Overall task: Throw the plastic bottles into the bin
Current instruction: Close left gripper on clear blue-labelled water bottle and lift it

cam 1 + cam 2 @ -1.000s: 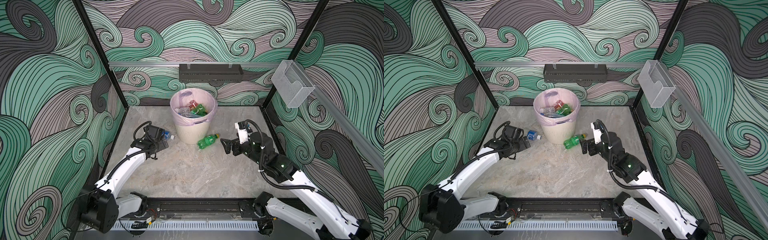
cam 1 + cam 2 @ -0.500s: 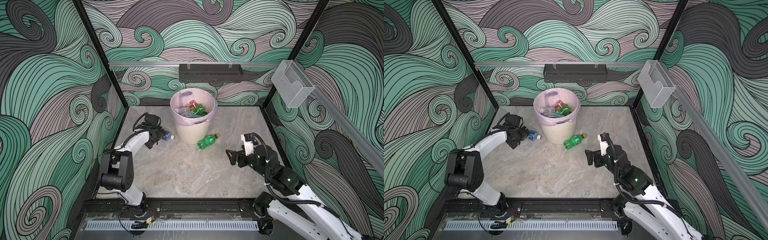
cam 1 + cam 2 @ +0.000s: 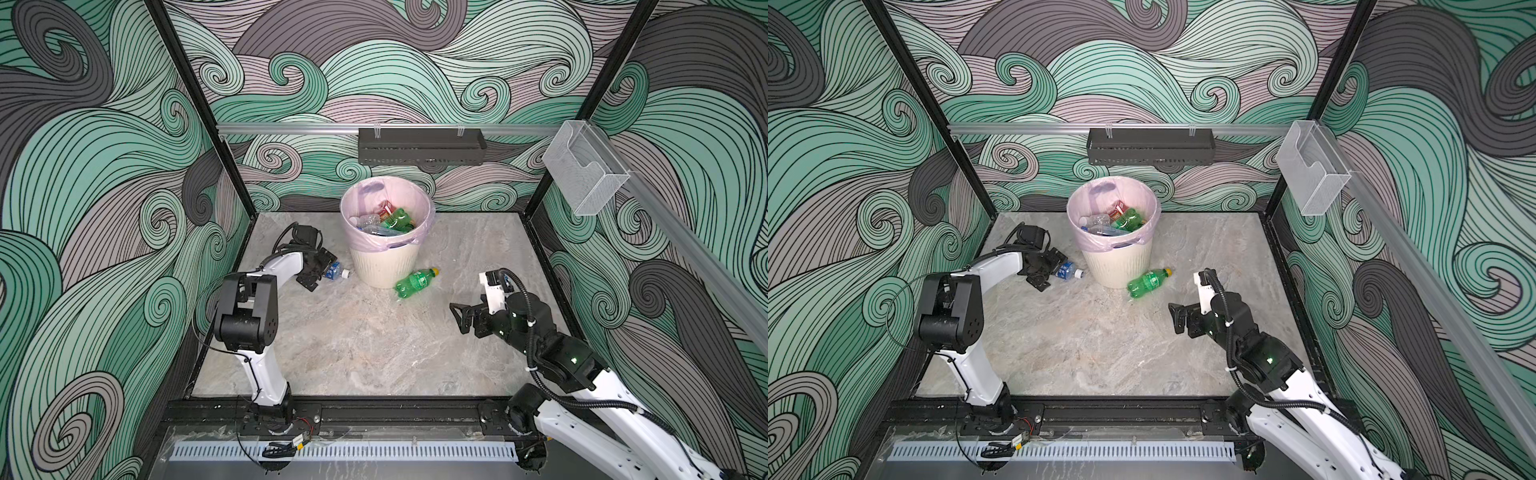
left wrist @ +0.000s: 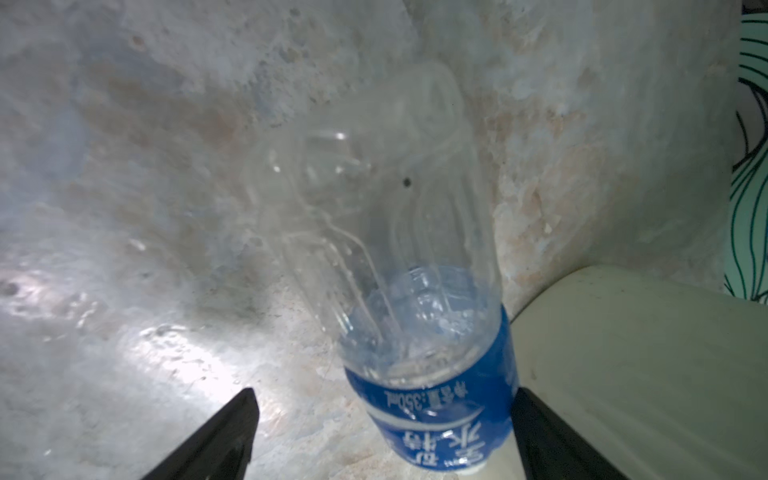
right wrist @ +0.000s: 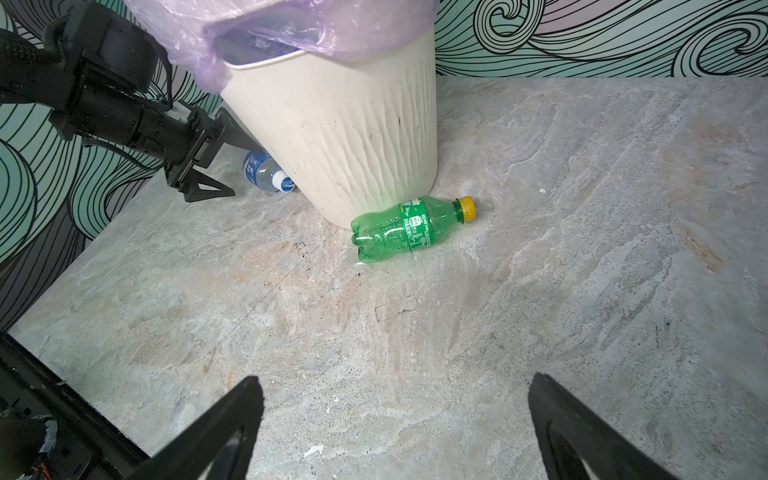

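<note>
Bin stands upright at upper centre in both top views, near the back wall: cream, ribbed, with a pale pink liner folded over its rim. Inside lies a heap of bottles: green ones, clear ones and one with a red label.

Two more bottles lie on their sides on the marble-patterned tabletop. The clear bottle with blue label is just left of the bin's base, its cap toward the bin. The green bottle with yellow cap is at the bin's lower right, its base end close against the foot of the bin. I cannot tell whether it touches.

Left gripper is down at the tabletop, left of the bin, with its jaws spread and straddling the clear bottle. In the left wrist view one finger sits right beside the blue label. The other finger stands clear of it, with bare tabletop between. The bottle rests on the surface, not squeezed.

Right gripper hovers right of centre, lower right of the green bottle and well apart from it. Its jaws are wide and empty, pointing toward the left of the frame. The right wrist view shows the green bottle ahead of it, untouched.

Black perforated tray hangs on the back rail above the bin. Silver-white wire-mesh box hangs at upper right.
</note>
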`<act>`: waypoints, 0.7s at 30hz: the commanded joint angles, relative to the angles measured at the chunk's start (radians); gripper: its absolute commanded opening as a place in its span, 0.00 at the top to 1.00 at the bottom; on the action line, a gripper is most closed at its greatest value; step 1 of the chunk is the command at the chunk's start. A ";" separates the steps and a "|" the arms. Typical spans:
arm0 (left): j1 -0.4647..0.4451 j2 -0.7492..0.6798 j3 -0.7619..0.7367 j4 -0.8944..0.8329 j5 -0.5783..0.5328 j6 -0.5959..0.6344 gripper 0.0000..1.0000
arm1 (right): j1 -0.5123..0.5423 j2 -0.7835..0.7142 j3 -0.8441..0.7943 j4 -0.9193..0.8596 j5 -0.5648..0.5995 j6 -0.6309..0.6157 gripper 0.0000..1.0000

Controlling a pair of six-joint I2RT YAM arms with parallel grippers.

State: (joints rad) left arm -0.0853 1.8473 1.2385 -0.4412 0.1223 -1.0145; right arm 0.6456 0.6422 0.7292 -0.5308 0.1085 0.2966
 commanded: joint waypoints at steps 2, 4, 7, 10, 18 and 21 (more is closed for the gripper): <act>0.012 0.028 -0.010 -0.003 0.016 -0.035 0.10 | -0.003 -0.010 -0.009 0.007 -0.001 0.015 0.00; 0.012 0.022 -0.028 0.009 0.012 -0.036 0.13 | -0.003 -0.008 -0.010 0.004 0.000 0.015 0.00; 0.013 0.015 -0.048 0.012 0.006 -0.025 0.16 | -0.003 -0.001 -0.011 0.015 0.005 0.013 0.00; 0.013 0.006 -0.059 -0.001 -0.005 -0.001 0.20 | -0.003 0.009 -0.011 0.027 -0.002 0.013 0.00; 0.014 -0.059 -0.126 -0.006 -0.033 0.048 0.32 | -0.003 0.020 -0.027 0.040 0.008 0.023 0.00; 0.015 -0.083 -0.141 -0.020 -0.041 0.076 0.35 | -0.003 0.015 -0.034 0.045 0.007 0.029 0.00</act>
State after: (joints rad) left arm -0.0788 1.8076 1.1027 -0.4332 0.1108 -0.9768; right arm 0.6456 0.6636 0.7040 -0.5114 0.1078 0.3061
